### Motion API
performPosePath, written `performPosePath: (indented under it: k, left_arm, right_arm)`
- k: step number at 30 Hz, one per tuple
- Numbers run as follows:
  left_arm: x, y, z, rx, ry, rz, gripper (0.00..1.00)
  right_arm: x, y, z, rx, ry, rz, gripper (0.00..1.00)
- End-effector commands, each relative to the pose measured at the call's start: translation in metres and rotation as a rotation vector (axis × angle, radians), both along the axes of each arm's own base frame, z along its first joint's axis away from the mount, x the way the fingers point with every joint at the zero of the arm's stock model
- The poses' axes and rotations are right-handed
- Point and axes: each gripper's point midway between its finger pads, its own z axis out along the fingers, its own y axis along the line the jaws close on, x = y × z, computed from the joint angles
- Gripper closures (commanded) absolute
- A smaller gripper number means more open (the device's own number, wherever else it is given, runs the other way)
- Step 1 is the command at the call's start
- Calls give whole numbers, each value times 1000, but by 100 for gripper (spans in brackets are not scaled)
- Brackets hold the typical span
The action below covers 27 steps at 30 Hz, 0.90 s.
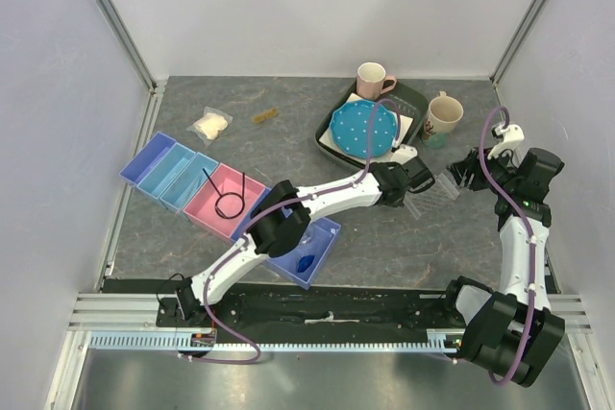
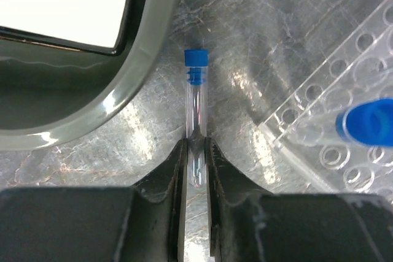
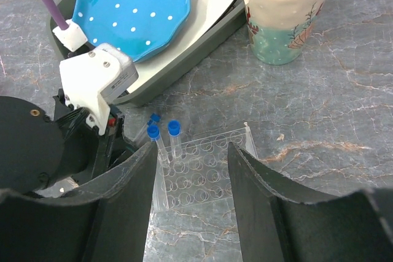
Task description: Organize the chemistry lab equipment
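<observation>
My left gripper (image 2: 196, 154) is shut on the lower end of a clear blue-capped tube (image 2: 196, 99), close to the table between the grey tray and the clear tube rack (image 2: 344, 133). In the top view this gripper (image 1: 418, 189) is just left of the rack (image 1: 440, 189). My right gripper (image 3: 191, 157) is open, its jaws held in the air just right of the rack (image 3: 209, 179) and pointing toward it. Two blue-capped tubes (image 3: 174, 138) stand in the rack's far left corner. A black wire ring (image 1: 229, 204) lies in the pink bin. A blue hexagonal piece (image 1: 306, 262) lies in the near blue bin.
A grey tray (image 1: 332, 146) holds the blue dotted plate (image 1: 365, 129). Two mugs (image 1: 373, 79) (image 1: 442, 114) stand behind and right of it. A row of blue bins (image 1: 173, 168) sits at left. A bag of white wads (image 1: 211, 125) and a brown stick (image 1: 265, 116) lie at the back.
</observation>
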Motion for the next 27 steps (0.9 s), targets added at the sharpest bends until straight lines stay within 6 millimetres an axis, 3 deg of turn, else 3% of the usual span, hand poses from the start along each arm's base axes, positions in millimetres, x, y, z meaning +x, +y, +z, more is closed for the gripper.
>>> performPosePath:
  k: [1, 3, 4, 5, 6, 7, 8, 9, 10, 11, 12, 13, 15, 16, 22, 27]
  left_arm:
    - [-20, 20, -14, 80, 51, -170, 88]
    - [-28, 27, 0, 39, 36, -234, 90]
    - [-37, 30, -9, 8, 44, -261, 90]
    - [-38, 27, 25, -64, 1, -283, 91]
    - [-41, 30, 32, -78, -11, -306, 91]
    - [-55, 41, 25, -87, 17, -344, 92]
    - [-55, 32, 61, -187, -49, -375, 92]
    - [-58, 34, 74, -223, -72, -401, 92]
    - [-73, 47, 62, -223, -41, -433, 92]
    - [-74, 43, 74, -278, -79, -457, 92]
    - [-79, 46, 102, -336, -123, -476, 92]
    - [-91, 58, 91, -342, -98, -507, 92]
    - [-96, 55, 130, -474, -193, -543, 92]
    - [-108, 61, 123, -501, -177, -574, 92]
    - [-120, 53, 153, -653, -223, -626, 93]
    - [-117, 40, 178, -713, -256, -640, 93]
  right_arm:
    - [6, -2, 21, -12, -58, 16, 43]
    - [6, -1, 20, -13, -57, 19, 43]
    - [6, -2, 20, -12, -56, 18, 43]
    - [6, -1, 20, -13, -58, 23, 43]
    - [6, 0, 20, -11, -56, 28, 43]
    - [5, 1, 20, -8, -56, 32, 43]
    - [4, 4, 20, -2, -59, 54, 43]
    - [3, 6, 19, -2, -60, 70, 42]
    - [1, 10, 17, 7, -57, 92, 42]
    - [-2, 18, 16, 31, -60, 139, 41]
    - [-4, 25, 14, 59, -51, 181, 39]
    - [-9, 31, 11, 77, -42, 226, 39]
    - [-17, 52, 13, 148, -38, 359, 38]
    - [-23, 59, 10, 173, -19, 403, 38]
    - [-48, 119, 8, 311, 40, 692, 33]
    - [-52, 138, -5, 386, 147, 759, 32]
